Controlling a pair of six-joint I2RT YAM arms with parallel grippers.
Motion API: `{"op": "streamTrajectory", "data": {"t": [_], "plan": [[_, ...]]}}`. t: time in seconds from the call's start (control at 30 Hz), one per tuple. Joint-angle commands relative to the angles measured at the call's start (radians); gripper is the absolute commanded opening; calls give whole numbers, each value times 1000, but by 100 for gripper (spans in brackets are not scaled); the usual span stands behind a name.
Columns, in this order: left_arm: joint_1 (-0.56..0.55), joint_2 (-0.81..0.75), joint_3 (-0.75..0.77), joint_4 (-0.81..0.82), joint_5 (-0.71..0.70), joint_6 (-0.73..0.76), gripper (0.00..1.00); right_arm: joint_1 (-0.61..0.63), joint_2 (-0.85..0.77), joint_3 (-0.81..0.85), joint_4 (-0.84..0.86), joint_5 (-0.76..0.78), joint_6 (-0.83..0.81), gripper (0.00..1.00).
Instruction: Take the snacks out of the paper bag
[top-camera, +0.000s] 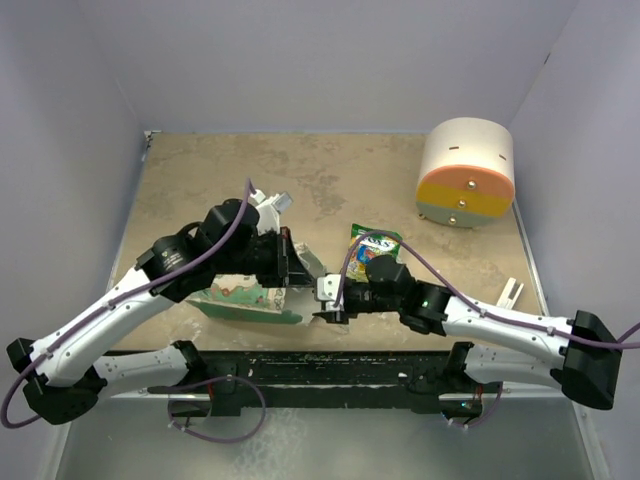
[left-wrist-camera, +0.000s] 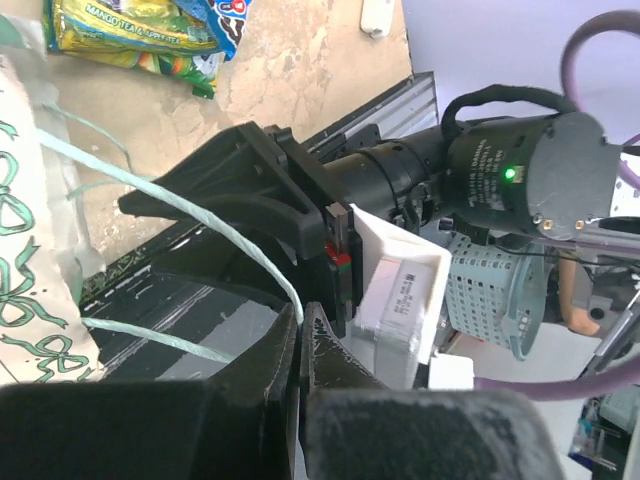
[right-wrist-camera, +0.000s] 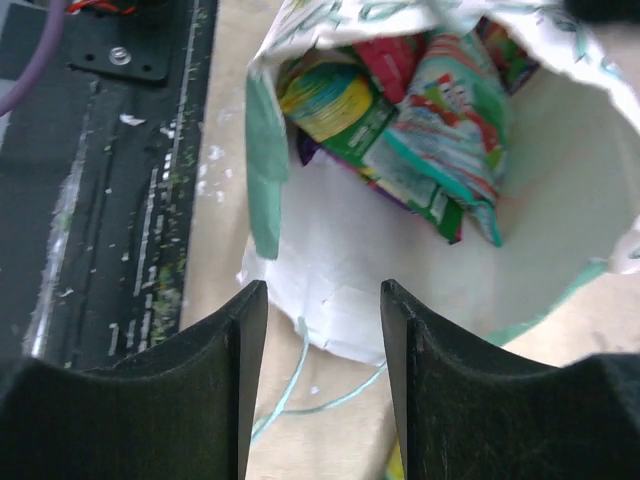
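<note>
From overhead I find the paper bag (top-camera: 237, 294) mostly covered by the left arm (top-camera: 190, 262). In the right wrist view the snacks (right-wrist-camera: 440, 140) overlap, lower ones hidden; the picture's edge cuts the bag's right wall.

1. paper bag (right-wrist-camera: 340, 260): matt paper, creased, white inside.
2. snack packets (right-wrist-camera: 440, 130): glossy, crinkled plastic film.
3. string handle (left-wrist-camera: 200, 215): thin twisted cord, matt.
4. tabletop (top-camera: 330, 170): mottled beige, matt, stone-like.
5. base plate (right-wrist-camera: 120, 200): black, dull, scuffed, flecked with pale specks.

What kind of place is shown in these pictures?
Probably a robot test cell: plain walls enclose a table, two robot arms are bolted at its near edge, and a paper bag of snacks lies there.
</note>
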Motion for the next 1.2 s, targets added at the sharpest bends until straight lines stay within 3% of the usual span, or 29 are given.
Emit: {"op": "streamTrajectory", "data": {"t": [0.0,0.27,0.57,0.73,0.87,0.93,1.17], "plan": [[-45,-57,50,-54,-142,-30,0,36,-45,-83,194,9,127,50],[-45,-197,-7,-190,-217,-104,0,76,117,-109,424,100,212,41],[-45,-276,34,-308,-313,-166,0,219,352,9,554,129,208,40],[-45,-273,65,-309,-348,-164,0,247,346,2,646,173,232,43],[-44,-272,120,-344,-395,-162,0,245,306,-7,565,288,103,57],[-44,-279,138,-348,-417,-162,0,245,304,20,488,309,-23,58],[-44,-284,167,-353,-435,-160,0,238,404,70,567,438,-151,59]]}}
